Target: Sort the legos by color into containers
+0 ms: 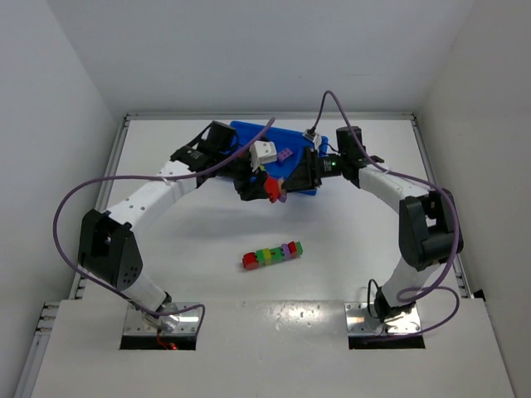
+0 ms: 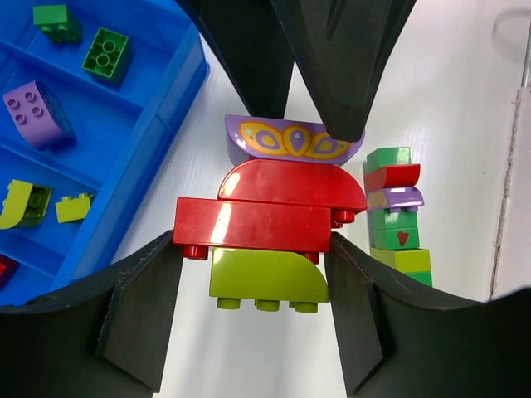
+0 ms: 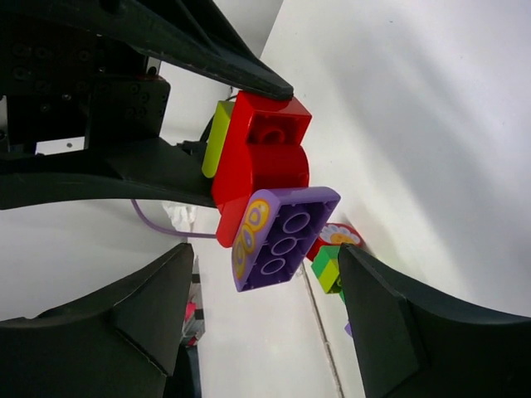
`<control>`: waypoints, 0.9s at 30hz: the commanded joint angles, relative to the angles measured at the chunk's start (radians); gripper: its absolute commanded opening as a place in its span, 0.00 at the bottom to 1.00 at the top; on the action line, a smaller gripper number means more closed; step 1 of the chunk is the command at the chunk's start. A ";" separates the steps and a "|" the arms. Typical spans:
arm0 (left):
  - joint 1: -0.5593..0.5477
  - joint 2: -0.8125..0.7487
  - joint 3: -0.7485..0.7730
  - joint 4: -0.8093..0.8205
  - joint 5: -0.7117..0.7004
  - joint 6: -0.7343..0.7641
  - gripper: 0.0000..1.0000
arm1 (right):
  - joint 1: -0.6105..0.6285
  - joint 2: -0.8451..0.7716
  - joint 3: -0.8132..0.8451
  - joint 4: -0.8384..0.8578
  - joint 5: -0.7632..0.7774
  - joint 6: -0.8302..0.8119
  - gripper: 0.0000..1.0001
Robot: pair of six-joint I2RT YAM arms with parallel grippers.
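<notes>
The left gripper reaches out from the near-left corner of the tabletop towards the middle of the far edge. Its fingers are clamped on the red middle of a joined stack, which it holds above the table just beside the blue tray. A lime brick is on one face of the stack and a patterned purple brick on the other. The right gripper comes in from the right edge, fingers apart on either side of that purple brick, apparently to pull it off. By my reading the sort is well begun but far from finished. The tray, near the far edge, already holds green bricks in one compartment. A purple brick is in the next, yellow-green pieces in the third, and a red sliver shows in the last. The held stack has yet to be split three ways, and a multicoloured strip lies untouched in the middle of the table, towards the near edge. From above, both wrists cover most of the tray, so its full contents cannot be counted. The left wrist view cuts off the tray's far ends, and the red piece is too clipped to identify. The right fingers do not yet touch the purple brick.
</notes>
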 commanded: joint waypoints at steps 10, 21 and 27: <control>-0.003 -0.051 0.075 0.044 0.071 -0.030 0.21 | 0.021 0.036 0.036 0.097 -0.062 0.038 0.55; -0.003 -0.051 0.028 0.055 0.051 -0.030 0.21 | -0.002 0.038 0.027 0.199 -0.138 0.124 0.00; 0.018 -0.071 -0.014 0.064 0.051 -0.030 0.21 | -0.059 0.038 0.036 0.217 -0.138 0.124 0.00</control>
